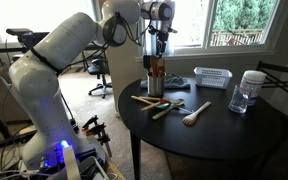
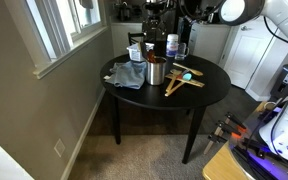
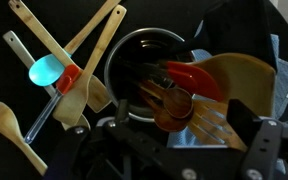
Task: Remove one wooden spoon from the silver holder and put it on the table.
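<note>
The silver holder (image 1: 155, 84) stands on the round black table (image 1: 219, 125), and it also shows in the other exterior view (image 2: 156, 73). In the wrist view I look down into the holder (image 3: 134, 45). Two mid-brown wooden spoons (image 3: 172, 103) stick out of it with their bowls up, beside a red spatula (image 3: 196, 78) and wide wooden spatulas (image 3: 239, 85). My gripper (image 3: 189, 140) is open and hangs right above these utensil tops (image 1: 158, 48), with one finger on each side and holding nothing.
Several utensils lie on the table beside the holder: bamboo spatulas (image 3: 79, 40), a teal spoon (image 3: 46, 70) and a pale wooden spoon (image 1: 195, 113). A white slatted basket (image 1: 212, 77) and a clear jar (image 1: 246, 92) stand further along. A blue cloth (image 2: 127, 75) lies next to the holder.
</note>
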Available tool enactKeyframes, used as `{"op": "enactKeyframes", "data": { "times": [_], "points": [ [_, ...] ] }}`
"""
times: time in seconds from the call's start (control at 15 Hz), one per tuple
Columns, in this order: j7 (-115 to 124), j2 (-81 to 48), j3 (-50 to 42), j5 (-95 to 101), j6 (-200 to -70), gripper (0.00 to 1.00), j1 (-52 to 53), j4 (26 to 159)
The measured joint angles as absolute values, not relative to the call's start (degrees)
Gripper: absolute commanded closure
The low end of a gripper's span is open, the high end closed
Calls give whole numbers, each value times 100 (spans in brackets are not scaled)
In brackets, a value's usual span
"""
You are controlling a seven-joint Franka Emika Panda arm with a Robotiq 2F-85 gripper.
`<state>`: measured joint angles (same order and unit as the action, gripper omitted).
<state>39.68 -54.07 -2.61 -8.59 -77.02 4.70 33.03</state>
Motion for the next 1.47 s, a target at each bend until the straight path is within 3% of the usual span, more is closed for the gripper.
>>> {"op": "enactKeyframes", "data": {
  "times": [0.8,1.47],
  "points": [
    [3885,-5763,-369,-552,-9403,0,786,2993],
    [3849,-5876,-161,-675,-9324,0,915,2940]
  ]
}}
